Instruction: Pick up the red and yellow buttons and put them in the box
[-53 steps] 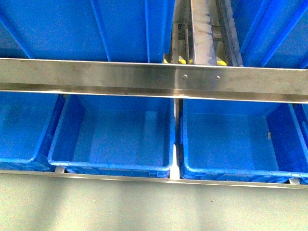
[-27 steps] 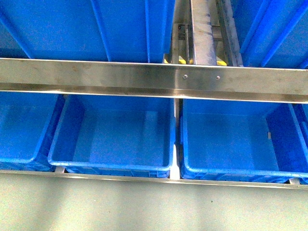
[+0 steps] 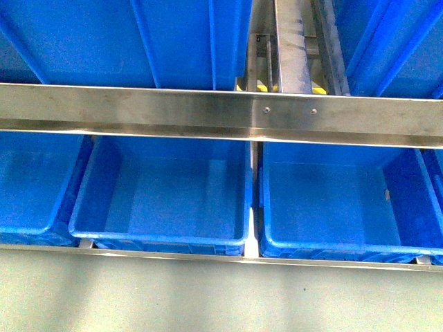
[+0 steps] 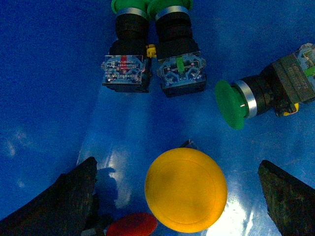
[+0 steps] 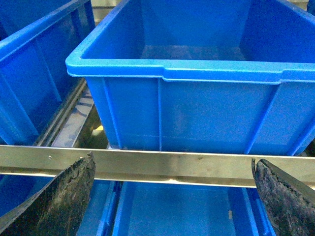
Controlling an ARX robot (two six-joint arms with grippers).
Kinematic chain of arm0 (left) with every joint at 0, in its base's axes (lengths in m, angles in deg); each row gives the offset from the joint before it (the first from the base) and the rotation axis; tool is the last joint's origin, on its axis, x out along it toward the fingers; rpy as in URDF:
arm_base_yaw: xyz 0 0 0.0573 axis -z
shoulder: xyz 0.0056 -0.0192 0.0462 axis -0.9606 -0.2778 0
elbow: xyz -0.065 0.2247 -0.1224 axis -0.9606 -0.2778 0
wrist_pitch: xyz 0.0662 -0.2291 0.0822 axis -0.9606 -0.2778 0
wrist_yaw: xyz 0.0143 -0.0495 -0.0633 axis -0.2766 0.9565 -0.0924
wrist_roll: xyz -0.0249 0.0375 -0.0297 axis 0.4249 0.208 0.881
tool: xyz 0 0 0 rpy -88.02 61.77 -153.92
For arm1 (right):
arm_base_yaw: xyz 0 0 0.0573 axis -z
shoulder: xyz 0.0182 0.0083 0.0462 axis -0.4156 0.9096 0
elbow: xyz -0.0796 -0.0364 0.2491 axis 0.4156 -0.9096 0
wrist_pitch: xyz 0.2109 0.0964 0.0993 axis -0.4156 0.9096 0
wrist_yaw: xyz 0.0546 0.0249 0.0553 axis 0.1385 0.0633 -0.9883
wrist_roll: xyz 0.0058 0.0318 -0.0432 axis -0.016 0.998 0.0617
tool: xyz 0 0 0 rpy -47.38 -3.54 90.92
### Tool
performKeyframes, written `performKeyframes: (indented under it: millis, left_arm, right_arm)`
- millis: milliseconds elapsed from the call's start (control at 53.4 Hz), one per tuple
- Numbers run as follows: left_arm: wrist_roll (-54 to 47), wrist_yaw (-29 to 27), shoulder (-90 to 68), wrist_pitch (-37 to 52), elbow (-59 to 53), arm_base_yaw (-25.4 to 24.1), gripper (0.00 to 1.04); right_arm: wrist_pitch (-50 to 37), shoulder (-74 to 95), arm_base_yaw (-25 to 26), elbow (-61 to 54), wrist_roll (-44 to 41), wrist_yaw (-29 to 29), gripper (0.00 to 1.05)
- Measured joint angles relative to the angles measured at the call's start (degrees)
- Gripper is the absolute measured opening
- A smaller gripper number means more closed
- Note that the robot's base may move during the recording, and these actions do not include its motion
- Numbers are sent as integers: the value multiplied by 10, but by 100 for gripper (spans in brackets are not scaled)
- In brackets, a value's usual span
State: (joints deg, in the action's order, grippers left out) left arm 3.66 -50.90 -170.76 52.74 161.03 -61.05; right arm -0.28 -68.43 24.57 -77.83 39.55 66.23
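In the left wrist view a big round yellow button (image 4: 186,191) lies on the blue crate floor, right between the spread fingers of my open left gripper (image 4: 179,196). A red button (image 4: 132,225) lies beside it, close to one finger (image 4: 64,201). Three green push buttons lie further off: two side by side (image 4: 125,54), (image 4: 178,54) and one on its side (image 4: 261,96). My right gripper (image 5: 177,196) is open and empty, hovering before a steel rail (image 5: 172,166) with a blue box (image 5: 197,78) beyond. Neither arm shows in the front view.
The front view has a steel shelf rail (image 3: 221,111) across it, with empty blue crates below (image 3: 163,194), (image 3: 339,200) and more crates above (image 3: 124,41). A steel front edge (image 3: 221,256) runs along the lower crates. A small grey bit (image 3: 387,194) lies in the right crate.
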Motion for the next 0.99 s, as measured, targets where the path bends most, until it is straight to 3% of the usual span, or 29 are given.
performKeyframes:
  millis: [581, 731, 824, 993]
  left_arm:
    - [6, 3, -49, -51, 77, 4, 96]
    - [10, -1, -62, -64, 96, 7, 74]
    - [14, -5, -67, -68, 100, 9, 54]
    - [18, -13, -63, -55, 85, 10, 34]
  right_arm:
    - [0, 0, 0, 0, 0, 0, 97]
    - [0, 0, 0, 0, 0, 0, 97]
    - [0, 0, 0, 0, 0, 0, 97]
    - [0, 0, 0, 0, 0, 0, 97]
